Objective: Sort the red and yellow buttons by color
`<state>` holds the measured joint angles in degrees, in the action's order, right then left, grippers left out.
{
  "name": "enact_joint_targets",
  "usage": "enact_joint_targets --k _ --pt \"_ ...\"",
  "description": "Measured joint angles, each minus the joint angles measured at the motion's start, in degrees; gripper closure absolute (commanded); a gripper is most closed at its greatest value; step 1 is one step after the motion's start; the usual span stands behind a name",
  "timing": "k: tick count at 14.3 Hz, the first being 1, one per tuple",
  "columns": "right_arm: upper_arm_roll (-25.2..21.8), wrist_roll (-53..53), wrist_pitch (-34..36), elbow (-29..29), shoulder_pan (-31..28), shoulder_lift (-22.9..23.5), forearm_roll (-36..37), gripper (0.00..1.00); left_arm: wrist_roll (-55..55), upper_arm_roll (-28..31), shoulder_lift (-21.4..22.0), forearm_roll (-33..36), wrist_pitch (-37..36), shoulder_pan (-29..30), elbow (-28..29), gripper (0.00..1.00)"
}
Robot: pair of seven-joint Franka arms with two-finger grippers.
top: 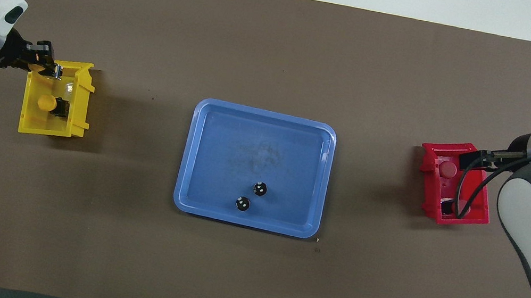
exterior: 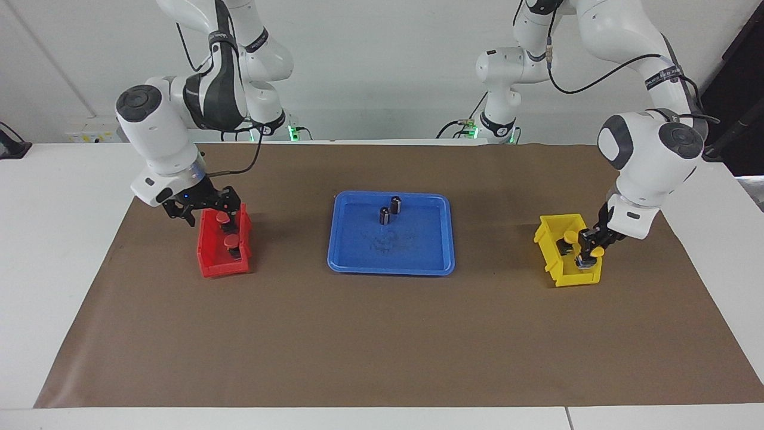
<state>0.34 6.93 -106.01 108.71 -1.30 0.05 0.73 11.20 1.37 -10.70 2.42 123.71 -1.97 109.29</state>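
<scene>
Two red buttons lie in the red bin at the right arm's end; in the overhead view two red buttons show in the red bin. My right gripper hangs open just above that bin, holding nothing. My left gripper is shut on a yellow button, low over the yellow bin at the end farther from the robots. A second yellow button rests inside that bin.
A blue tray sits mid-table on the brown mat, with two small black cylinders standing in its part nearer the robots. A black cable from the right arm drapes over the red bin.
</scene>
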Motion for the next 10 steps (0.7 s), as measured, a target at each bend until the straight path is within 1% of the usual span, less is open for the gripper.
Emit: enact_joint_targets --k 2,6,8,10 --pt "-0.3 -2.2 7.0 -5.6 -0.5 -0.7 0.0 0.00 0.0 0.0 0.0 0.0 2.2 0.2 1.8 0.98" --pt "-0.9 -6.0 14.8 -13.7 -1.6 -1.1 0.0 0.00 0.0 0.0 -0.1 0.0 4.3 0.2 3.6 0.98" --pt "-0.9 -6.1 18.7 -16.9 -3.1 -1.1 0.0 0.00 -0.1 -0.1 -0.4 0.0 4.5 0.2 3.9 0.98" --pt "-0.8 -6.1 20.7 -18.5 -5.3 -1.2 0.0 0.00 -0.2 -0.2 -0.6 0.0 5.0 0.2 4.6 0.98"
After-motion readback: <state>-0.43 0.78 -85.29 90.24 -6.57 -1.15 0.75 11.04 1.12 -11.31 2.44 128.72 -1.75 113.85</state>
